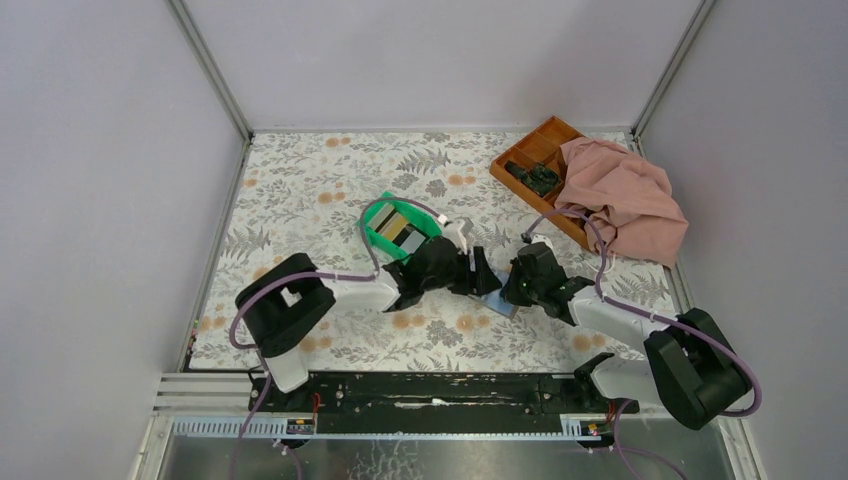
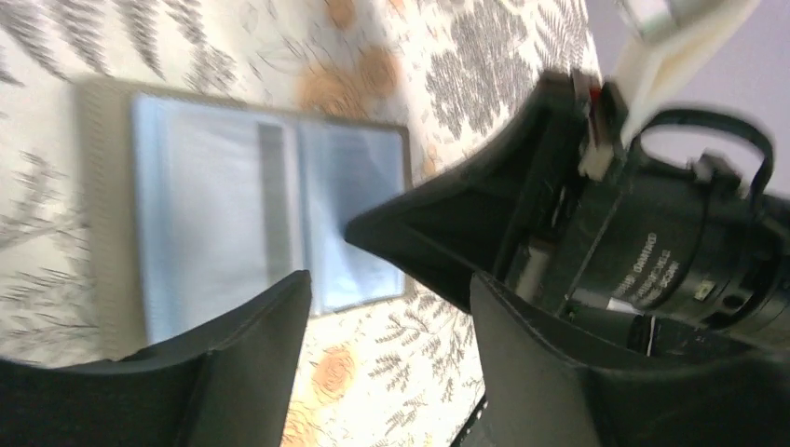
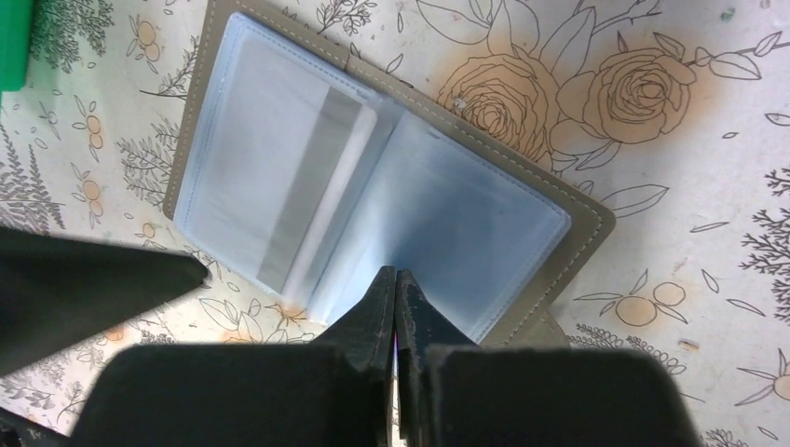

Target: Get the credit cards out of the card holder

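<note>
We are noting the holder [image 3: 466, 214] lying open and flat on the table [image 3: 708, 140], filling the upper middle of the right wrist view. In the top view it is sitting at centre frame, mostly hidden under the two grippers. Several cards [image 1: 404, 232] are already resting in the green bin [image 1: 374, 234], just left of centre in the top view, so we are judging that share of the job done. One striped card [image 3: 321, 182] is showing inside the holder's left sleeve, so at least that one is left to pull. The other sleeves are looking empty, though the stacked leaves may be hiding more. The right gripper [image 3: 395, 279] is squeezed closed, tips at the holder's near edge by the fold; whether it is pinching a sleeve leaf we cannot tell. The left gripper [image 2: 389, 289] is hanging spread wide over the holder's edge, holding nothing. We are reckoning the task well along, not finished.
</note>
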{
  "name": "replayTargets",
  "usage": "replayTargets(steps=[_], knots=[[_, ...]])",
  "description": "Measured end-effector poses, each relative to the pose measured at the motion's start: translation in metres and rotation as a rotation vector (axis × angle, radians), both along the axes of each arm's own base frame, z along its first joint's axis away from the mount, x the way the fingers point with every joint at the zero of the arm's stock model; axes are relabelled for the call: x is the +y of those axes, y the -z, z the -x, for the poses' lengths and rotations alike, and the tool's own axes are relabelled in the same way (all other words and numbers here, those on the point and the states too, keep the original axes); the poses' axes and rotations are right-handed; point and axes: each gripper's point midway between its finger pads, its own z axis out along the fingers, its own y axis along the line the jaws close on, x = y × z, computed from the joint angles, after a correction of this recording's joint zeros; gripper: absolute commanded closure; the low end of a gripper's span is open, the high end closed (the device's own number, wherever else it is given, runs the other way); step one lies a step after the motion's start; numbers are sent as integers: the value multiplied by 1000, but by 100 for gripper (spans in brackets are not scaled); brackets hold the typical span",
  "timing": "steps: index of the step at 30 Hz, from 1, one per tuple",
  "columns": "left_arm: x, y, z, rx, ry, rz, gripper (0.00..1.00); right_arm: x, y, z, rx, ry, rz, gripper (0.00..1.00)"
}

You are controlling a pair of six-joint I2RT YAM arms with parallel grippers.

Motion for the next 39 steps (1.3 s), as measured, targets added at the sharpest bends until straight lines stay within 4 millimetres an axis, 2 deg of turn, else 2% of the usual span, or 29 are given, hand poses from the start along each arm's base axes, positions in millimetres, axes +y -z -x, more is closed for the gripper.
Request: replayTargets(steps=[4,8,11,15,19,27,39], knots=[[24,-5,-33,3,-59,22,45,2,0,-2,-1,3,-29,100],[45,0,-56,2,-94,-2,65,2,0,-2,2,4,-45,100],[41,3,-57,-8,-51,-31,76,2,0,-2,5,5,-50,100],[33,6,-54,-12,9,-44,77,1,0,-2,7,6,-56,100],[33,14,-49,1,35,-63,74,2,0,-2,6,3,-65,100],[42,35,-46,23,29,-137,72,1,0,-1,5,3,-71,100],[50,40,-54,1,1,-203,71,1,0,-1,5,3,-72,100]])
